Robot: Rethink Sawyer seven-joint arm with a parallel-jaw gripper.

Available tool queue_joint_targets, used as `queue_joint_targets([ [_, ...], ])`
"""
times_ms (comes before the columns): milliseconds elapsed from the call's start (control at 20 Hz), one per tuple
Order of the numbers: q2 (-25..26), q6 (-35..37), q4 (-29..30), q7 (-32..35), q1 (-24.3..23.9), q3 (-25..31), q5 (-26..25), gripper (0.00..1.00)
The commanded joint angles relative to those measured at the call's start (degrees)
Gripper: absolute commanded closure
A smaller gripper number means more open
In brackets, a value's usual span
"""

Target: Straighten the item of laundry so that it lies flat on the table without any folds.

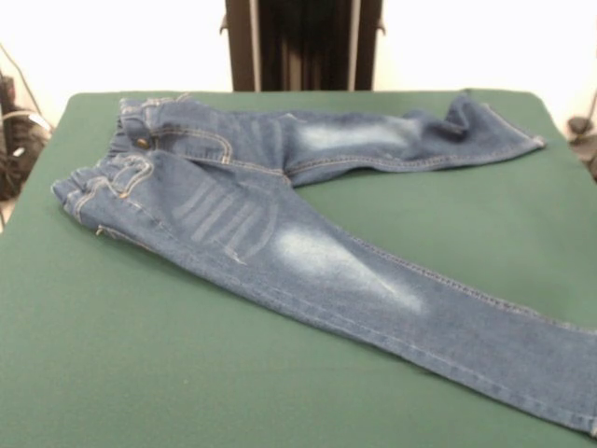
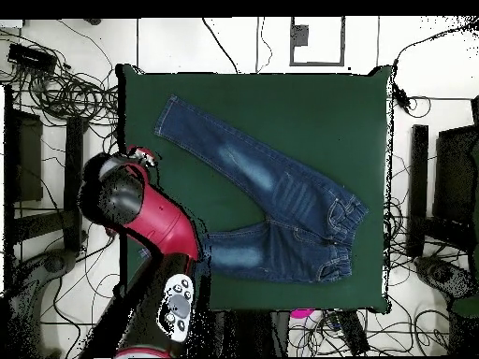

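Jeans (image 1: 308, 247) lie spread on the green table (image 1: 187, 373), legs splayed in a V, waistband bunched at one end, pale faded patches on both legs. In the overhead view, one leg hem lies under the red arm (image 2: 154, 224), which reaches over the table's edge. Gripper itself not visible, so its state can't be told.

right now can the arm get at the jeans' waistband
Probably yes. The jeans lie spread open on the table with nothing on top, and the waistband sits exposed near the table edge opposite the arm. The arm is off to one side, so it must swing across.
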Motion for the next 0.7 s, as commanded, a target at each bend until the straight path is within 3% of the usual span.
queue_joint_targets([
  [50, -2.0, 0.2, 16.3, 6.6, -1.3, 8.6, 2.5, 0.0],
  [350, -7.4, -6.4, 26.2, 2.5, -6.5, 15.4, 2.7, 0.0],
  [700, -11.1, -13.5, 34.3, 5.4, -16.1, 23.7, -5.9, 0.0],
])
